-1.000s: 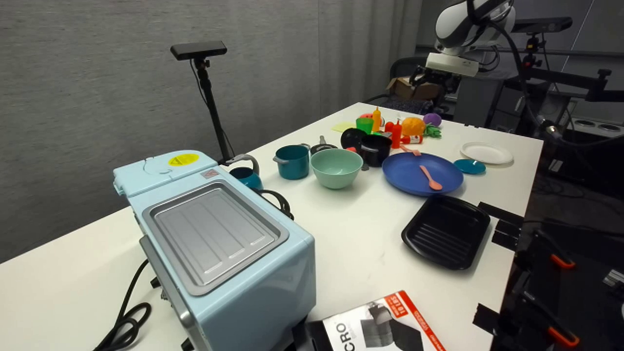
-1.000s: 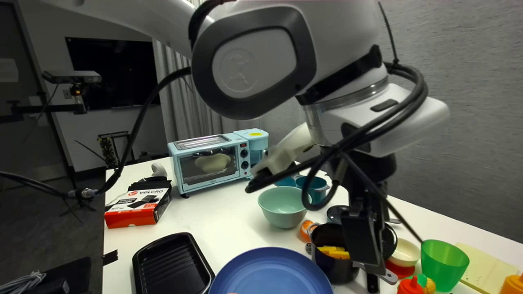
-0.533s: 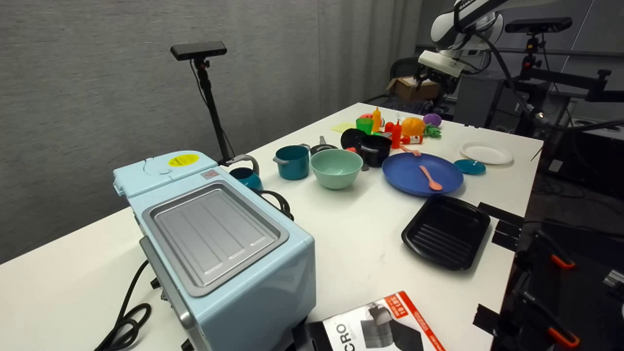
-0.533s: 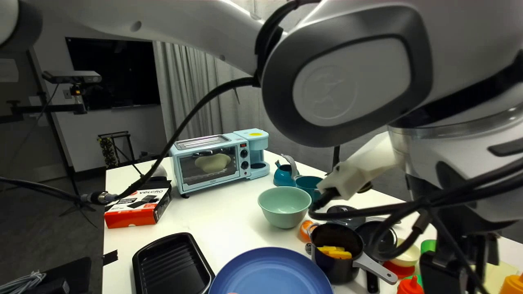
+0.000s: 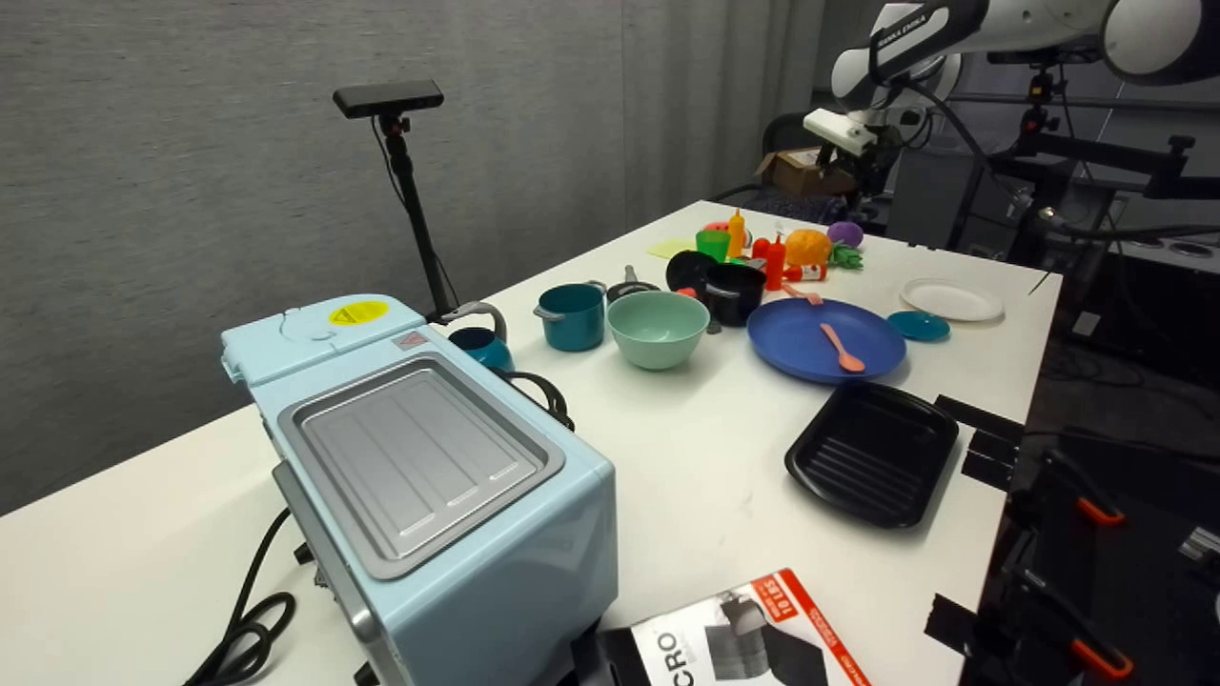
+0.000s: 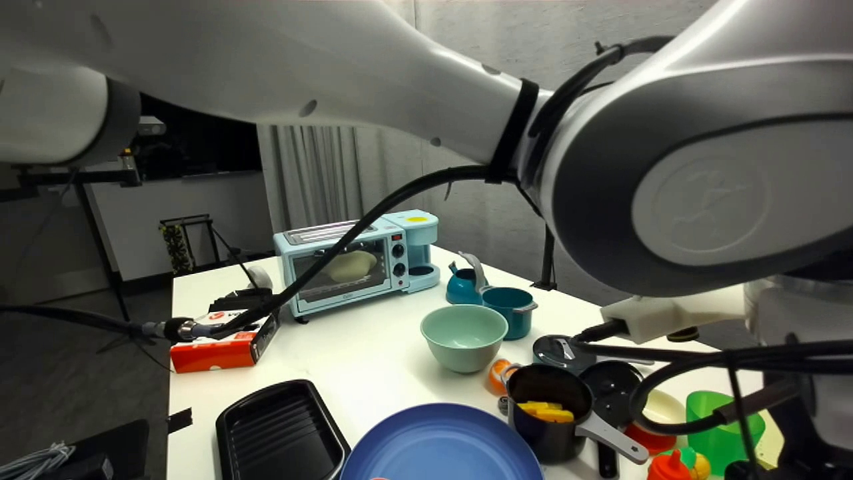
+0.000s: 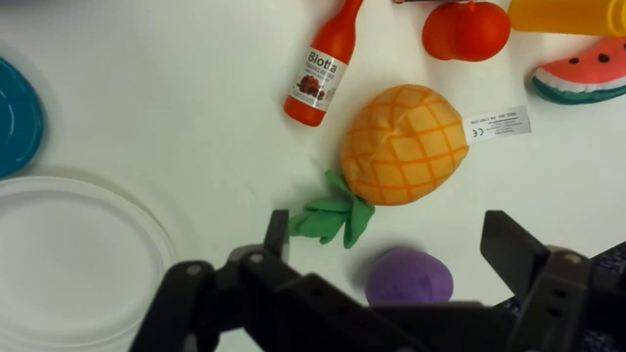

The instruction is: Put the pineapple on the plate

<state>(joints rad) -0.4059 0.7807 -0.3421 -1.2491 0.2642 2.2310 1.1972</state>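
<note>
The pineapple is an orange-yellow plush toy with green leaves. It lies on its side on the white table in the wrist view, and it also shows in an exterior view. My gripper is open and empty above the table; its fingers stand wide apart, with the leaves and a purple toy between and below them. The gripper also shows in an exterior view, above the table's far end. The blue plate lies mid-table with a pink spoon on it. It is partly cut off in an exterior view.
A purple round toy and a red bottle lie close to the pineapple. A white plate and a teal dish stand to its left. A black pot, teal bowl and black tray surround the blue plate.
The arm has moved left in an exterior view and right in the other, toward the table's far end. The pineapple, the blue plate and other objects have not moved.
</note>
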